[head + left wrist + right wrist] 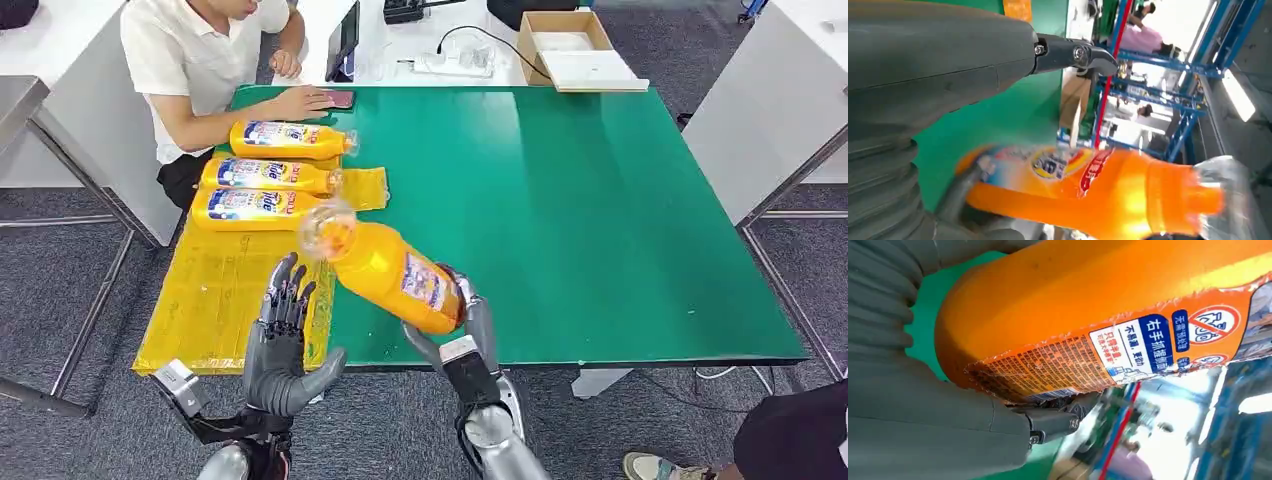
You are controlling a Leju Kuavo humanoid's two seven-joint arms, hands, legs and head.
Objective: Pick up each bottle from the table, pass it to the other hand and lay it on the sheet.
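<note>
Your right hand (pixel 462 322) grips orange bottle (pixel 392 270) by its base, held tilted above table's (pixel 600 200) near edge, cap end pointing toward yellow sheet (pixel 215 300) (label faces up). Your left hand (pixel 285 340) wide, fingers spread and upright, holding nothing, just beside bottle's cap end, over sheet's near right corner. Three bottles (pixel 262 172) lie side by side at sheet's far end. Person (pixel 200 60) sits at table's far left corner, hand resting on phone (pixel 338 98).

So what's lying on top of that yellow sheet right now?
Three orange bottles lie side by side on the yellow sheet's far end. The left hand covers part of its near end.
</note>
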